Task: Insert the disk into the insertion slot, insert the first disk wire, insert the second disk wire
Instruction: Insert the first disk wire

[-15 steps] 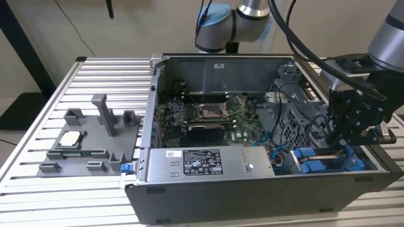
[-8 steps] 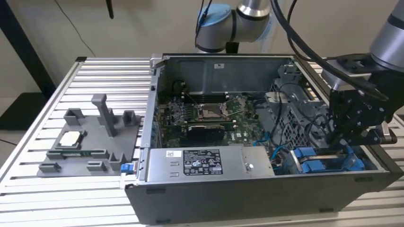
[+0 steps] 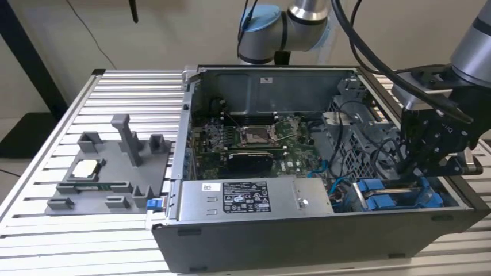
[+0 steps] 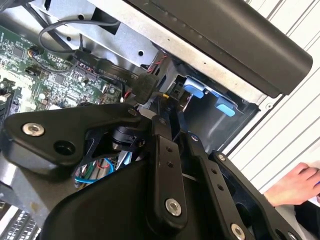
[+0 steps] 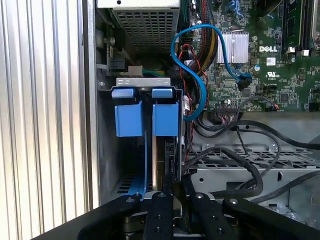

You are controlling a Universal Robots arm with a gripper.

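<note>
The disk sits edge-up in the drive bay at the case's front corner, on the exterior view's right. Its blue carrier frame (image 3: 399,194) shows there, and as two blue tabs (image 5: 147,117) (image 4: 196,88) in both wrist views. My gripper (image 3: 419,172) reaches down into the bay just behind the carrier. In the wrist views my gripper (image 5: 172,186) (image 4: 161,107) has its fingers close together on a black wire connector (image 5: 170,159) (image 4: 145,86), which stands against the disk's rear edge. A blue wire (image 5: 200,85) loops from the motherboard toward the bay.
The open computer case (image 3: 307,238) lies on a slatted table (image 3: 115,92), with a grey labelled power-supply box (image 3: 245,198), motherboard (image 3: 253,138) and black cable bundles (image 5: 240,150) inside. A grey fixture (image 3: 107,172) stands left of the case. A person's hand (image 4: 292,184) rests beside the case.
</note>
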